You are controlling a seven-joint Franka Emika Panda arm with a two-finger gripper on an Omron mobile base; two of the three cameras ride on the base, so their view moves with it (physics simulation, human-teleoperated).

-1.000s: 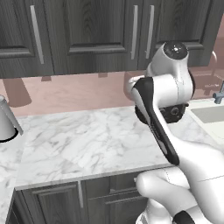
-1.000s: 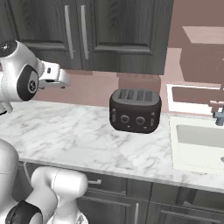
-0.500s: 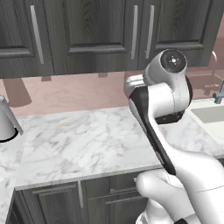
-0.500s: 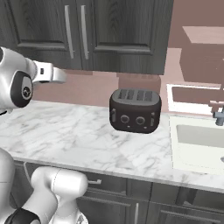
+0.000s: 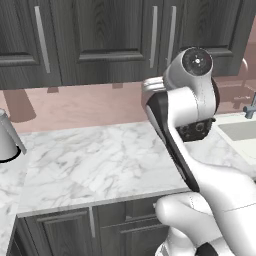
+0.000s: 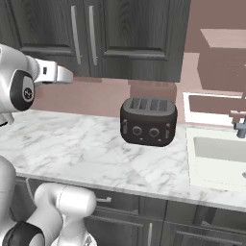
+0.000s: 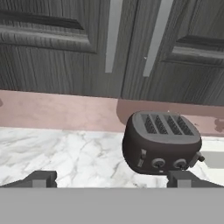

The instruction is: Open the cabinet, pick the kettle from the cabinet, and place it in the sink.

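**Jaws spread wide, nothing in them, cabinet doors shut**

In the hand view the gripper (image 7: pixel 111 178) has its two dark tips sitting far apart at about 7 and 5 o'clock, spread as wide as they go, pinching nothing and touching nothing. Between them is just marble counter (image 7: pixel 65 153).

Up at 12 o'clock from the tips is the cabinet (image 7: pixel 57 52), both doors closed, with the two silver bar handles (image 7: pixel 112 37) side by side near the seam. I can't tell where the kettle sits.

The dark toaster (image 7: pixel 161 142) is at roughly 1 o'clock from the tips, standing on the counter well apart from them.

Over in the right base view, the sink (image 6: pixel 218 156) is sunk into the counter at the toaster's 3 o'clock, with the faucet (image 6: pixel 240 126) at its far rim.
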